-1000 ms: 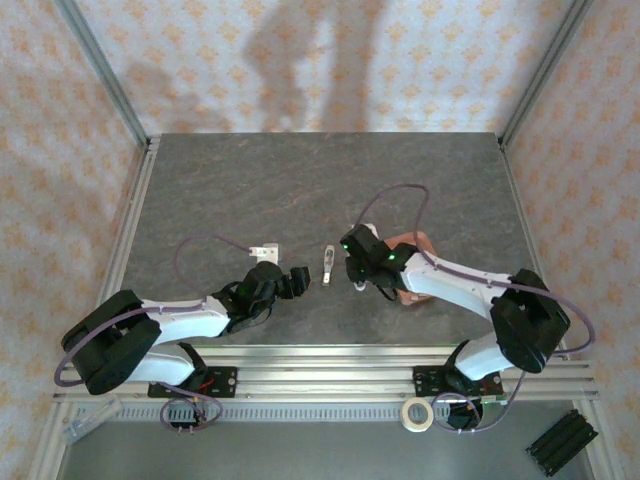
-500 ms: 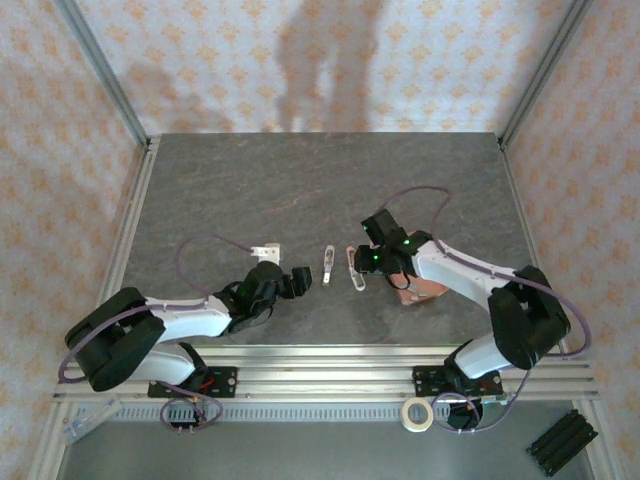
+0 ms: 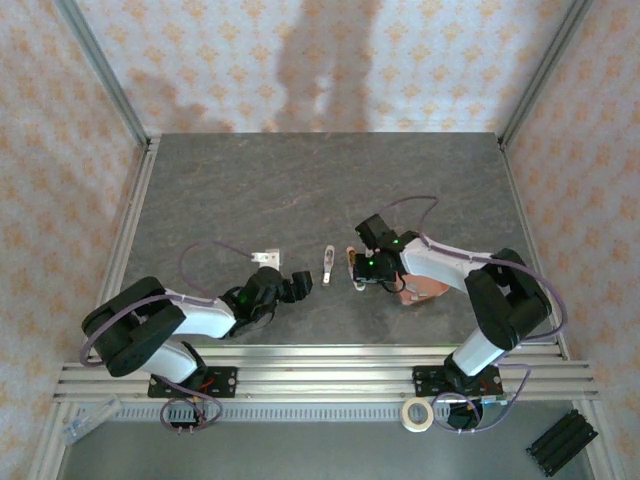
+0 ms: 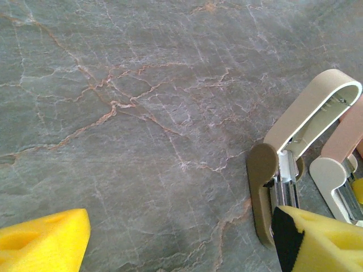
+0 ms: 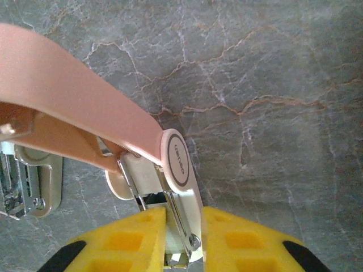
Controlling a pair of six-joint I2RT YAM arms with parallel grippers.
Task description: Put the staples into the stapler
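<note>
The stapler, pale pink on top with a white base and silvery metal rail, lies hinged open on the table. My right gripper is shut on its white base and rail, one yellow finger on each side. From above, the stapler sits at the tip of my right gripper. My left gripper stands open over bare table, and is seen from above just left of centre. A small white bracket-like piece shows behind it.
A second, beige mini stapler lies open beside my left gripper's right finger and shows from above between the two grippers. A salmon-pink tray lies mostly under my right arm. Metal rails edge the table.
My right gripper has swung round and settled over the pink stapler, its jaws closing onto the base. The left gripper has stayed open and almost still.
</note>
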